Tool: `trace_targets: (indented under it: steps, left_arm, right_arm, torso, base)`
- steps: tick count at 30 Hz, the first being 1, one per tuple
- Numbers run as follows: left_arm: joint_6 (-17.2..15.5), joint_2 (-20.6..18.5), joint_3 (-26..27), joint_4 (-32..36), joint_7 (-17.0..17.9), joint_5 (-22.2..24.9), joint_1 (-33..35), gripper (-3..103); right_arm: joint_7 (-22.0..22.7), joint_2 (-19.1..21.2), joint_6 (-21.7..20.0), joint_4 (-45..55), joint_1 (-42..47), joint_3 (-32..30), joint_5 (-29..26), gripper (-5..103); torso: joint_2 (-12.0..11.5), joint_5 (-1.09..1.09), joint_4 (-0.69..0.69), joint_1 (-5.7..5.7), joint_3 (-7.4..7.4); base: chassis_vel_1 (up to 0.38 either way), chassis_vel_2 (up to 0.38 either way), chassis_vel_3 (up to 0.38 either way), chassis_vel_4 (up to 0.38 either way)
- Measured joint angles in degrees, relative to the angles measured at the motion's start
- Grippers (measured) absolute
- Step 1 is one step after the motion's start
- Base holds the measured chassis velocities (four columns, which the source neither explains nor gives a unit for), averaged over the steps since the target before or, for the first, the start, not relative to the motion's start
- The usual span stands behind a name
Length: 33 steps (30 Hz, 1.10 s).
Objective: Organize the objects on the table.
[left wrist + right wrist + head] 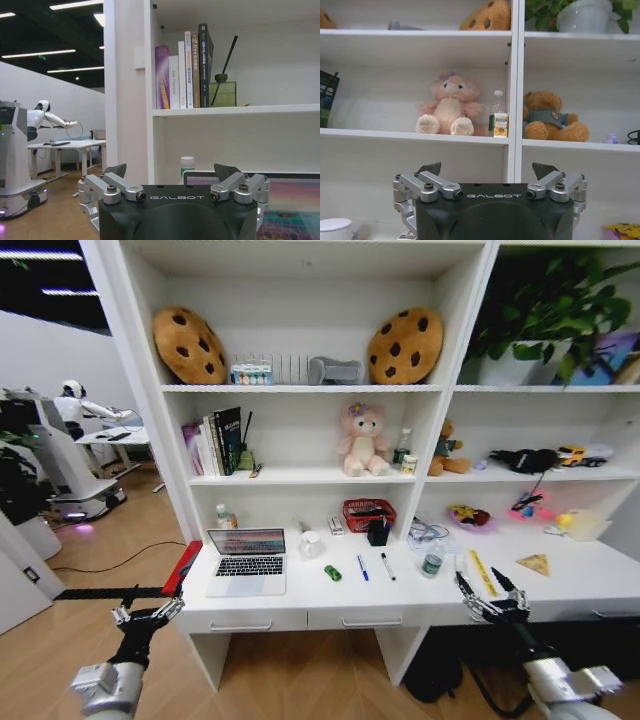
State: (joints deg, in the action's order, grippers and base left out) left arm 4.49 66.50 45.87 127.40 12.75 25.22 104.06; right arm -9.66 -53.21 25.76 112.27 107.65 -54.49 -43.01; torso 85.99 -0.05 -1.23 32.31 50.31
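Left gripper (147, 615): lower left of the head view, beside the table's left end, fingers spread, grasping nothing.
Right gripper (489, 592): lower right, at the table's front edge, fingers apart and empty.
Table (300, 602): long white top across the middle of the frame; its right end is cut off by the frame edge.
Laptop (247, 560): open, left of centre on the table, screen lit.
Ruler (482, 571): yellow, right of centre, its near end hidden behind the right gripper.
Bottle (432, 560): green-labelled, just left of the ruler.
Pens (363, 568): blue one and a black one side by side, centre of the table.
Toy car (333, 573): green, tiny, between laptop and pens; details too small to tell.
Red basket (368, 513): behind the pens, against the shelf's back wall.
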Motion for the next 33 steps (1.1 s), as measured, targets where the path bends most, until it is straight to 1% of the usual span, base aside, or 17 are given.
trace_targets:
  steps: [2,3,5,6,9,11,12,14,15,16,18,20,25,28,29,32,33]
  left_arm:
    - [0.01,0.02,-0.02,0.00,0.00,0.00,0.00,99]
    - [0.06,0.11,-0.30,0.00,-0.06,-0.03,-0.06,99]
    - [0.07,0.11,-0.36,0.00,-0.05,-0.05,-0.09,99]
    - [0.07,0.12,-0.54,-0.02,-0.05,-0.07,-0.25,99]
    - [0.06,0.12,-0.67,-0.12,0.26,-0.06,-0.75,98]
    - [-0.02,0.11,-0.69,-0.17,0.42,-0.04,-0.88,99]
    - [-0.15,0.07,-0.70,-0.24,0.62,-0.02,-0.99,100]
    - [-0.26,0.02,-0.72,-0.28,0.80,-0.01,-1.04,100]
    - [-0.30,0.03,-0.81,-0.29,0.91,-0.01,-1.10,100]
    - [-0.41,0.11,-0.84,-0.28,1.02,-0.03,-1.19,100]
    - [-0.51,0.17,-0.84,-0.23,1.03,-0.04,-1.19,100]
    - [-0.74,0.23,-0.80,-0.02,0.96,-0.05,-1.07,100]
    - [-1.32,-0.09,-0.46,0.16,1.28,-0.87,-1.35,102]
    - [-1.39,-0.57,-0.18,0.29,1.56,-2.06,-1.63,92]
    - [-1.39,-0.57,-0.18,0.29,1.56,-2.06,-1.63,92]
    - [-2.07,-1.26,0.67,1.88,1.77,-2.71,-0.96,76]
    - [-2.30,-1.43,0.84,2.14,1.79,-2.69,-0.78,76]
  right_arm:
    - [0.00,0.00,0.05,-0.06,0.00,-0.01,0.02,100]
    - [0.00,0.00,0.26,-0.40,0.01,-0.01,0.26,100]
    - [-0.01,-0.03,0.44,-0.50,0.00,0.00,0.42,100]
    - [-0.11,-0.16,1.71,-0.88,-0.22,0.03,1.17,100]
    - [0.87,-0.59,2.80,-1.37,-1.01,0.32,3.15,100]
    - [1.52,-0.60,2.89,-1.37,-1.18,0.38,3.23,100]
    - [2.40,-0.59,2.90,-1.37,-1.42,0.39,3.37,100]
    - [2.80,-0.45,2.91,-1.49,-1.67,0.39,3.74,100]
    - [2.96,-0.29,2.93,-1.61,-1.88,0.34,4.17,100]
    - [3.10,-0.30,2.86,-1.56,-1.88,0.29,4.60,100]
    - [3.16,-0.36,2.75,-1.52,-1.88,0.29,4.86,100]
    - [3.25,-0.57,2.35,-1.26,-1.80,0.43,5.80,100]
    - [3.39,-0.88,1.80,-1.09,-1.79,0.74,6.34,100]
    - [3.98,-1.18,1.51,-1.19,-1.89,1.02,6.60,100]
    - [3.98,-1.18,1.51,-1.19,-1.89,1.02,6.60,100]
    - [4.20,-1.56,1.45,-1.55,-1.91,1.32,7.01,100]
    - [4.25,-1.62,1.45,-1.56,-1.90,1.36,7.04,100]
  torso:
    - [0.00,0.00,0.00,0.00,0.00]
    - [-0.02,0.12,0.03,0.02,0.02]
    - [-0.03,0.12,0.03,0.03,0.03]
    - [-0.01,0.01,0.00,0.01,0.01]
    - [-0.01,0.13,0.01,0.01,0.01]
    - [-0.01,0.08,0.00,0.01,0.01]
    - [-0.01,-0.02,0.00,0.02,0.01]
    - [-0.02,0.04,0.05,0.03,0.01]
    - [-0.03,0.08,0.04,0.08,0.03]
    - [-0.02,0.01,-0.07,0.04,0.01]
    - [-0.02,0.05,-0.08,0.03,0.01]
    - [0.00,0.04,0.03,-0.03,0.00]
    - [0.04,0.06,0.02,-0.08,-0.02]
    - [0.04,0.05,-0.01,-0.08,-0.02]
    - [0.04,0.05,-0.01,-0.08,-0.02]
    - [0.00,0.05,0.01,-0.01,0.01]
    - [0.00,0.05,0.02,-0.01,0.01]
  base:
    - [-0.315,0.396,0.345,-0.401]
    - [-0.338,0.415,0.329,-0.408]
    - [-0.338,0.415,0.329,-0.408]
    - [-0.303,0.415,0.258,-0.399]
    - [-0.269,0.351,0.278,-0.329]
    - [-0.273,0.290,0.256,-0.324]
    - [-0.198,0.256,0.123,-0.127]
    - [-0.180,0.217,0.123,-0.061]
    - [-0.120,0.079,0.021,0.005]
    - [-0.120,-0.009,-0.010,-0.048]
    - [-0.060,-0.004,-0.005,-0.024]
    - [0.024,-0.014,-0.017,0.026]
    - [0.086,-0.063,-0.050,0.074]
    - [0.011,-0.035,-0.017,0.037]
    - [0.000,0.000,0.000,0.000]
    - [0.000,0.000,0.000,0.000]
    - [0.000,0.000,0.000,0.000]
